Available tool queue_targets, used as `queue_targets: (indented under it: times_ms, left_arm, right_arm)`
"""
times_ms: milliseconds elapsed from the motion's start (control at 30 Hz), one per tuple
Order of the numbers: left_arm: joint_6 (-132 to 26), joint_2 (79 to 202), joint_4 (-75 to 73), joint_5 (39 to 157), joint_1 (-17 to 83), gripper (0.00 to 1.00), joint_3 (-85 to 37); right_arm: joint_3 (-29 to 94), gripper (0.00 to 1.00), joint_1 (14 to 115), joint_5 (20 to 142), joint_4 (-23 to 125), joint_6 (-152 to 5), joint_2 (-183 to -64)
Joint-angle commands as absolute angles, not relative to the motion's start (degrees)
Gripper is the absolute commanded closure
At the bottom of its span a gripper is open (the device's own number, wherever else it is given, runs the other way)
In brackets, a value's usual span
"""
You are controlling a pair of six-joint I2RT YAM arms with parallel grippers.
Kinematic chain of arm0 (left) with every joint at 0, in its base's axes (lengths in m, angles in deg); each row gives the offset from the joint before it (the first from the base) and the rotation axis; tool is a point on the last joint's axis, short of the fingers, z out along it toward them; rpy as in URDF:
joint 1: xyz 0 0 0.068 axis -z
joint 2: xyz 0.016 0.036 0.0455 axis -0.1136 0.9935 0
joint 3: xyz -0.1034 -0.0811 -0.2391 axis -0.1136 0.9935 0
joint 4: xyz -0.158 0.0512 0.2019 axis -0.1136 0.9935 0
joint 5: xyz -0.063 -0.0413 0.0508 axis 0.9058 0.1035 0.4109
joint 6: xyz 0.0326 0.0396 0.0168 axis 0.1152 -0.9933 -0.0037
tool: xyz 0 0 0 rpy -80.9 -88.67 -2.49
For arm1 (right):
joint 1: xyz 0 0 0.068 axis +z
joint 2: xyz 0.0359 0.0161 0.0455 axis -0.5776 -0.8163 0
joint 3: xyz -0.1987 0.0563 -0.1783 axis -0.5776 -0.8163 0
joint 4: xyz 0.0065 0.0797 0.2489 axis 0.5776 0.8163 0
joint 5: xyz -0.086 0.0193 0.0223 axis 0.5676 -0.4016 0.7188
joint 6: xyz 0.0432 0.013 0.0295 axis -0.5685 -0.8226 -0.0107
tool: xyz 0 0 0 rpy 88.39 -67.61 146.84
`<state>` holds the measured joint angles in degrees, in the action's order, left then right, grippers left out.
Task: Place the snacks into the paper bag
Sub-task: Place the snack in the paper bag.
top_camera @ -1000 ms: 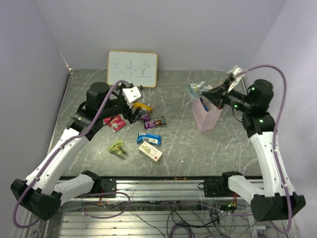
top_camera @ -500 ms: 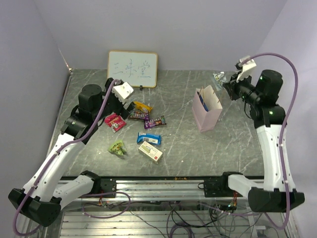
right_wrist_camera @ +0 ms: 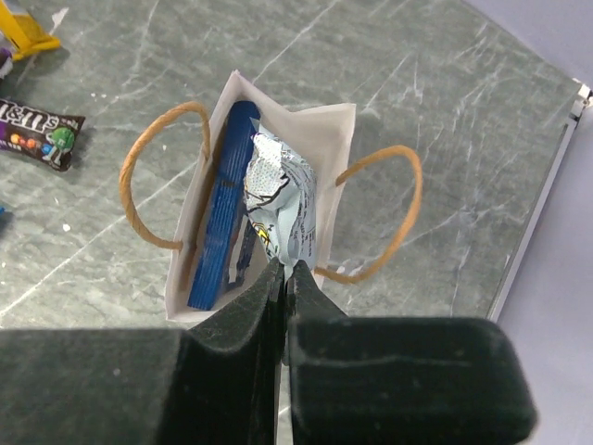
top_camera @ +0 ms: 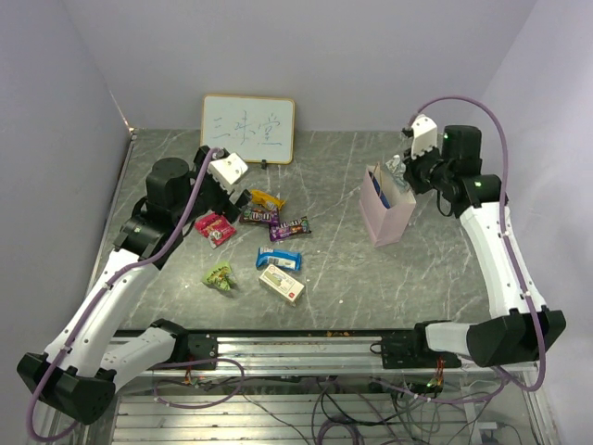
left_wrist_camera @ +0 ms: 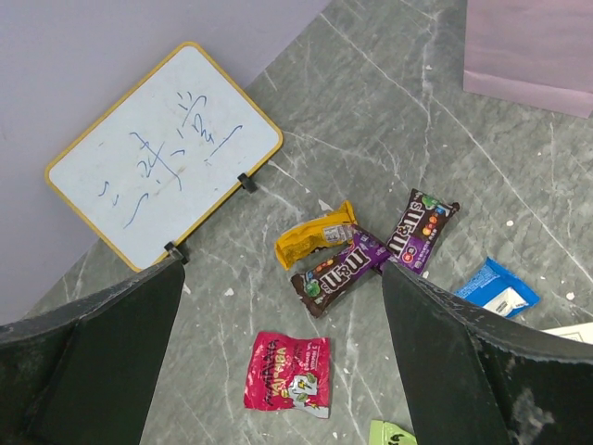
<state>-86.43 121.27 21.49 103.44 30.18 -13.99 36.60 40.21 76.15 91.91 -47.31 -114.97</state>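
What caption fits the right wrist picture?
Right end effector holds a silvery snack packet in the mouth of the paper bag, beside a blue packet.

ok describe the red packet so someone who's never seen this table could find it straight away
Start at the white writing board propped at the back left of the table; loose snacks lie scattered in front of it. The red packet sits at the left edge of that scatter, nearer and left of the yellow wrapper. It is the only red one, squarish, touching no other snack.
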Motion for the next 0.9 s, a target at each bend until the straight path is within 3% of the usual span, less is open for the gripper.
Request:
queue_targets:
  times_ms: [0,400,867]
  left_arm:
    - [-86.2,121.0,19.3,103.3,29.6,0.01,-14.2]
    - [-86.8,120.7,19.1,103.3,29.3,0.01,-13.7]
    - [-86.8,120.1,19.3,103.5,29.3,0.01,-13.0]
  right_arm:
    - [37.2,1.00,43.3,82.8,92.0,-46.8,-116.2]
    - [37.2,1.00,46.6,92.1,91.7,-47.8,-120.4]
    - [35.4,1.00,46.7,93.8,91.7,-48.9,-124.9]
